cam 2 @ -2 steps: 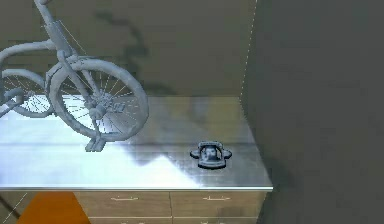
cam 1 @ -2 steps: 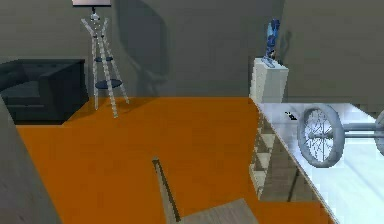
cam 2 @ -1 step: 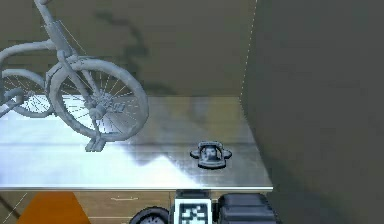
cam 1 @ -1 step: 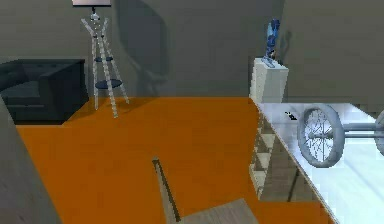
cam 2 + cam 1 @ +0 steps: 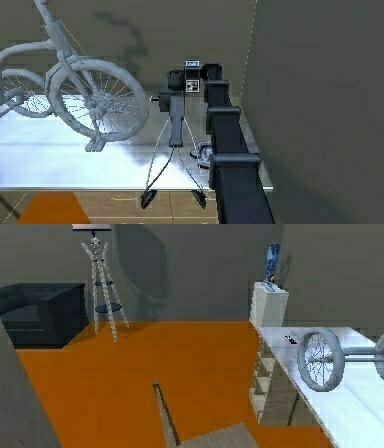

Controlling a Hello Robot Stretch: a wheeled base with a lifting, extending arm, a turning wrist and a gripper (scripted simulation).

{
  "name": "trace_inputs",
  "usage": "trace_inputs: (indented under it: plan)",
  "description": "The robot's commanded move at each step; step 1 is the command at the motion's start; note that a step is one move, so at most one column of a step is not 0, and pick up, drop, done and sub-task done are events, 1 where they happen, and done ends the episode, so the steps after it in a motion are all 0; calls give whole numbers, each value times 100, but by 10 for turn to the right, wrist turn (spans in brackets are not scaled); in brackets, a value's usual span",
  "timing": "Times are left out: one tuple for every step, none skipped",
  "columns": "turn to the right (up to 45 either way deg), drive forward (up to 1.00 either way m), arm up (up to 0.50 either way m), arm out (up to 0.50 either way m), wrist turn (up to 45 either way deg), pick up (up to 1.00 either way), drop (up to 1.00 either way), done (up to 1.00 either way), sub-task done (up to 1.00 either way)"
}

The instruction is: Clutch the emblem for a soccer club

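On the white tabletop (image 5: 60, 165), bicycle (image 5: 95, 95) is sitting at the arm side view's left. Arm (image 5: 235, 150) is reaching across, gripper (image 5: 173, 195) hanging fingers-down; can't tell whether it's holding anything. Just beside the arm a small grey blob (image 5: 205, 155) is lying, possibly the emblem. Guessing light, stiff, slidey, so I'm favouring its edges.

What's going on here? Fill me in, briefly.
The Stretch's arm reaches out over a pale tabletop where a white bicycle stands. Its gripper is near the bicycle's wheel, with its dark fingers hanging down in the arm side view; I cannot tell whether it holds anything. In the forward view a small dark thing lies on the tabletop by the wheel, too small to call the soccer club emblem.
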Motion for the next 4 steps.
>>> trace_inputs:
  plan:
    - [0, 0, 0, 0, 450, 0, 0, 0, 0]
    - [0, 0, 0, 0, 450, 0, 0, 0, 0]
    - [0, 0, 0, 0, 450, 0, 0, 0, 0]
    - [0, 0, 0, 0, 450, 0, 0, 0, 0]
